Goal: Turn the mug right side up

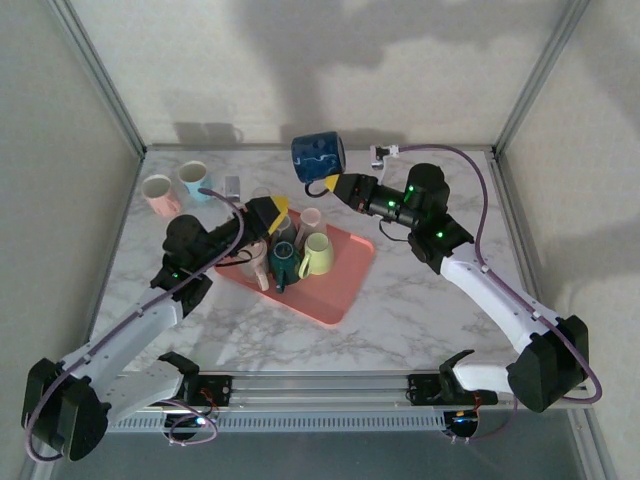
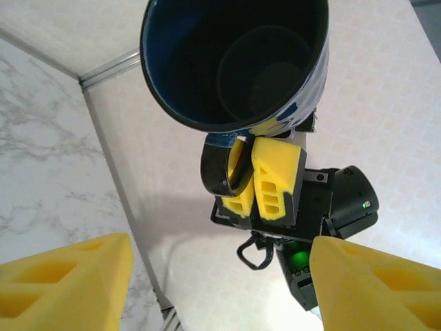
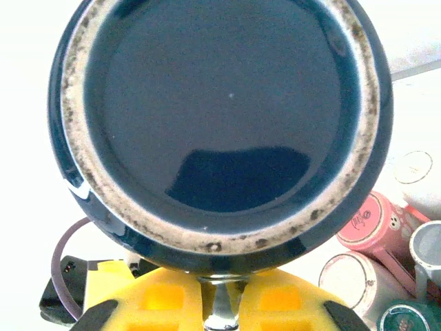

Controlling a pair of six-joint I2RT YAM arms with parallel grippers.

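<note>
My right gripper [image 1: 332,186] is clamped tight on the handle of the dark blue mug [image 1: 318,157], the yellow fingers [image 2: 272,183] pinching the loop from both sides. The mug is off the table, up beyond the far corner of the pink tray [image 1: 340,290], with pale wavy markings showing on its side in the top view. It lies tipped over rather than upright: my right wrist camera looks straight at its unglazed, speckled foot ring and glossy base, and the mouth faces left, where my left wrist camera looks into the dark interior.

My left gripper [image 1: 275,212] hangs over the tray's far-left edge, pointed up at the mug. Its jaws stand wide apart with nothing between them, and the two foam pads [image 2: 69,283] sit at the lower corners of its wrist view, well clear of the mug.

On the tray stand a pale yellow mug [image 1: 316,256], a teal mug [image 1: 283,262] and a small pink cup [image 1: 311,217]. Left of the tray, off it on the marble tabletop [image 1: 420,310], are a pink-and-white mug [image 1: 160,192] and a light blue mug [image 1: 194,178].
</note>
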